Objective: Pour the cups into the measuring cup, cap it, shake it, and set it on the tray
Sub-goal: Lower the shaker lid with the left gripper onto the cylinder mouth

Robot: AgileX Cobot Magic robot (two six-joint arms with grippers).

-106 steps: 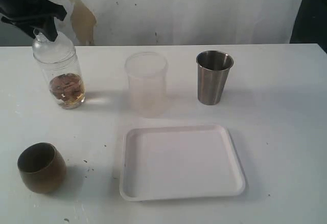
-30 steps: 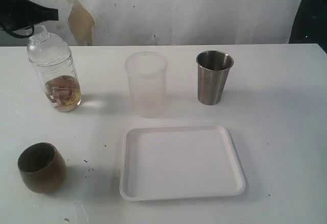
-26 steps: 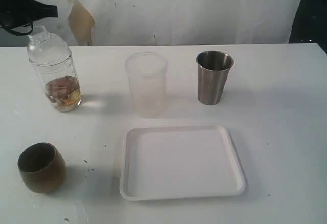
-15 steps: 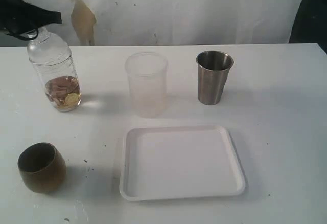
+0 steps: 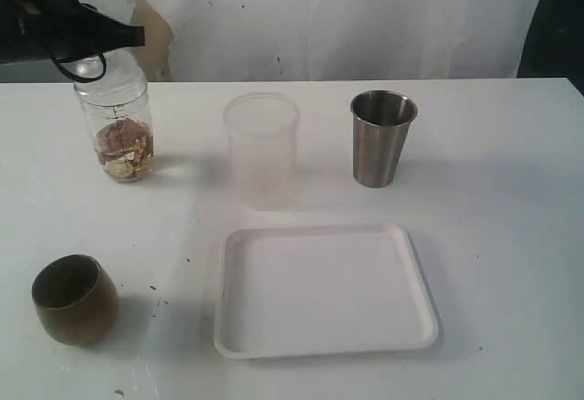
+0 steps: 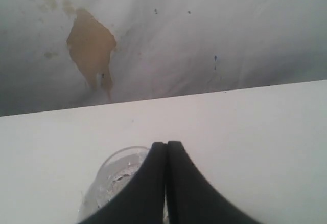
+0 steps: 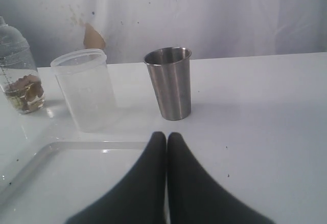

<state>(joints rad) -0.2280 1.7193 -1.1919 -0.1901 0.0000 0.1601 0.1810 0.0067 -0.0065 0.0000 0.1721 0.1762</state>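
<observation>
Upper left, exterior view: capped measuring cup [image 5: 115,126] looking rigid, slick, light; gripping mid-wall seeming safest. Left pincer [image 6: 166,147], right pincer [image 7: 166,137] staying pressed together.

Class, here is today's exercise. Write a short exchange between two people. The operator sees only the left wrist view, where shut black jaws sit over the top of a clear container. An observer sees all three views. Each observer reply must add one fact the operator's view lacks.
Operator: What is inside the clear container below me?
Observer: The measuring cup holds brownish pieces in its lower part; the upper part looks clear.
Operator: Where is the tray from there?
Observer: The tray lies flat, well apart from it, just in front of the frosted cup in the exterior view.
</observation>
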